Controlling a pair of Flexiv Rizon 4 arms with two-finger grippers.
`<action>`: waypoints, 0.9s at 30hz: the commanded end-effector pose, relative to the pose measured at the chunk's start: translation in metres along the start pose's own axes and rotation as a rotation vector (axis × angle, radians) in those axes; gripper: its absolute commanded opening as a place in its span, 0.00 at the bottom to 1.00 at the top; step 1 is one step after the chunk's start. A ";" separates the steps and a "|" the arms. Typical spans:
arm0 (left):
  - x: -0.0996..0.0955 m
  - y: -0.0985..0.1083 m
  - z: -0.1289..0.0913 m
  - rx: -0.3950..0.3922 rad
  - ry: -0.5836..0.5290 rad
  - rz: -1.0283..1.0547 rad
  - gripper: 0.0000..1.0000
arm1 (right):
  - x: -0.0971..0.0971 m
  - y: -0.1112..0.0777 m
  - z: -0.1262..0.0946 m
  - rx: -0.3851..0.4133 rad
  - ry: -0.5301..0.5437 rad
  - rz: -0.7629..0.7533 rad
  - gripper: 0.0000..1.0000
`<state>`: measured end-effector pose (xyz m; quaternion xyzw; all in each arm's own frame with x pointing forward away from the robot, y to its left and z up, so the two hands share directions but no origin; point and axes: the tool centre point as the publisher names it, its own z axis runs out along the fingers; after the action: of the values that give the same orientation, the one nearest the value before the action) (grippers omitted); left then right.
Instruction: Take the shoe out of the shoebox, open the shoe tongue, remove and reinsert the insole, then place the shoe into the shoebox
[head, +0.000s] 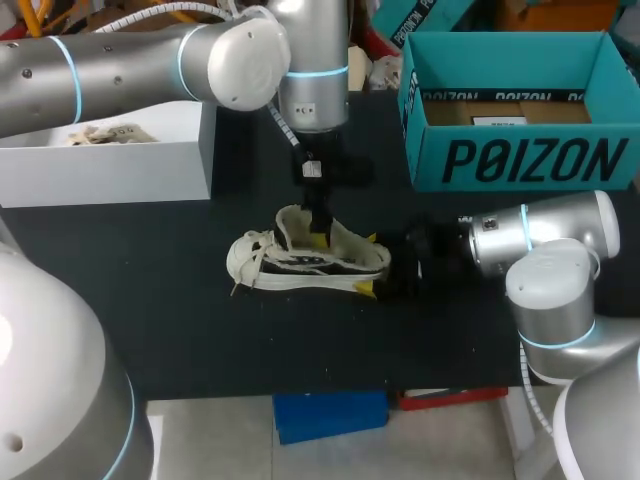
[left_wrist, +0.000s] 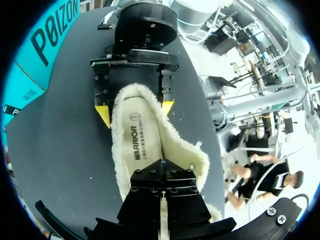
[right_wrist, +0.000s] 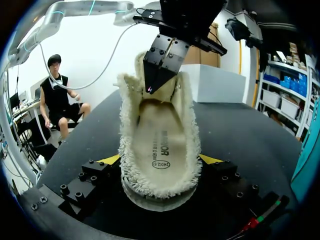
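The left claw (left_wrist: 162, 168) points down at a slant into the mouth of the shoe (head: 290, 262). Its two black fingers are pressed together with only a thin seam between them. The tips hang above the insole (left_wrist: 142, 145) partway along its length, and I cannot tell whether any thin edge is pinched between them. From the right wrist view the same left claw (right_wrist: 151, 88) comes down as one narrow wedge inside the fleece collar, toward the toe end. The right claw (right_wrist: 161, 160) lies low and level at the heel. It is clamped on the shoe (right_wrist: 160, 186), with a yellow tip against the woolly rim on either flank. The left wrist view shows this too: the right claw (left_wrist: 135, 110) has its yellow tips bracketing the heel from both sides. The insole (right_wrist: 160, 145) lies flat inside, cream-coloured with dark print, with shaggy pale lining all round it. The shoe sits on the black desk (head: 200, 320) near its middle, out of the box. Its heel points toward my right arm, its toe toward my left, and its laces (head: 245, 265) trail loose at the toe end. From above, the left claw (head: 318, 232) hangs over the shoe's opening and the right claw (head: 370, 263) meets the heel from the side. The teal shoebox (head: 520, 160) stands open and upright at the far right of the desk, well apart from the shoe. A white box (head: 110, 165) stands at the far left, under the left arm.
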<state>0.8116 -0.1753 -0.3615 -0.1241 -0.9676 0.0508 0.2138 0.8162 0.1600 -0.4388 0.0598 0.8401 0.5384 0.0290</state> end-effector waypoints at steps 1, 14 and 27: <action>-0.007 -0.001 0.007 0.005 0.014 -0.002 0.00 | 0.000 -0.001 0.002 0.003 0.001 0.002 0.00; -0.005 -0.002 0.031 0.047 0.016 -0.017 0.00 | 0.000 -0.001 0.002 0.003 0.001 0.002 0.00; -0.002 -0.007 0.051 0.024 -0.023 -0.014 0.00 | 0.000 -0.001 0.002 0.003 0.001 0.002 0.00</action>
<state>0.7932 -0.1849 -0.4018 -0.1151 -0.9696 0.0611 0.2069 0.8162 0.1600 -0.4388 0.0598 0.8401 0.5383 0.0290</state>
